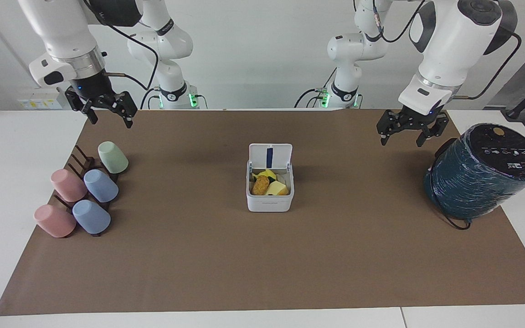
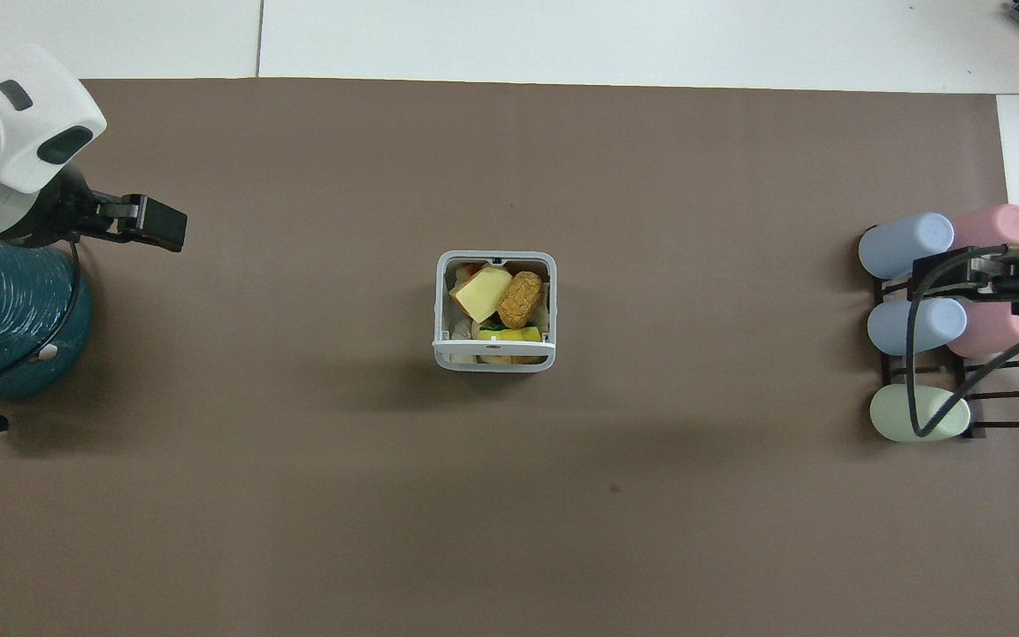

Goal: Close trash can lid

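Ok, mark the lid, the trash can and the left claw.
lid [image 1: 270, 156], facing view, its raised underside beside the blue strip.
trash can [image 1: 269, 203], facing view, its front wall.
left claw [image 1: 405, 135], facing view, midway between its fingertips.

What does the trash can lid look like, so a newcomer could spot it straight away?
Start at the brown mat and find the small white trash can in its middle, holding yellow and brown scraps. The lid stands open and upright on the can's edge nearer the robots. It is a white rounded square with a blue vertical strip on the face showing, unlike the teal cylinder's black round top.
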Tool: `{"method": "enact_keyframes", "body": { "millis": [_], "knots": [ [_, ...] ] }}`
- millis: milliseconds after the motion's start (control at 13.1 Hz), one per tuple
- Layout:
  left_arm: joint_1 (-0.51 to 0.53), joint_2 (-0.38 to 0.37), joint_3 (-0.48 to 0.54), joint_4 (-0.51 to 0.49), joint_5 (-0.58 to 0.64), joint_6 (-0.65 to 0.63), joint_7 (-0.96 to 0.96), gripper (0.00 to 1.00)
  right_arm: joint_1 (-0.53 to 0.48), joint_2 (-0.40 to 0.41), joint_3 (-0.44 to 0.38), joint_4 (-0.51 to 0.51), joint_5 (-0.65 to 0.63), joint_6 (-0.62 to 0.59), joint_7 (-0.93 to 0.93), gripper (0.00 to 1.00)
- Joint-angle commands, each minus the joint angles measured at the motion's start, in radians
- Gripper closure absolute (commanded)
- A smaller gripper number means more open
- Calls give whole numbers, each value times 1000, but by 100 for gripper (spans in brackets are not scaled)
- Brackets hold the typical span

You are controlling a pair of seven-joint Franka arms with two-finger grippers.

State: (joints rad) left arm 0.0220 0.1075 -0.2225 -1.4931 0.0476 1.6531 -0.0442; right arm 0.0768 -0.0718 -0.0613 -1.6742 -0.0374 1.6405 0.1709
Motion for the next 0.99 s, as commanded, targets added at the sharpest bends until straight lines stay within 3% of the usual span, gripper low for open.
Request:
{"method": "enact_keyframes", "body": {
  "millis": [0,914],
  "knots": [
    [13,-31,0,-36,-14,24,13,0,-3,-23,3,-22,8,-2,-28,0],
    [4,-42,-5,-61,-32,13,1,0,-2,-23,15,-22,8,-1,-28,0]
  ]
}}
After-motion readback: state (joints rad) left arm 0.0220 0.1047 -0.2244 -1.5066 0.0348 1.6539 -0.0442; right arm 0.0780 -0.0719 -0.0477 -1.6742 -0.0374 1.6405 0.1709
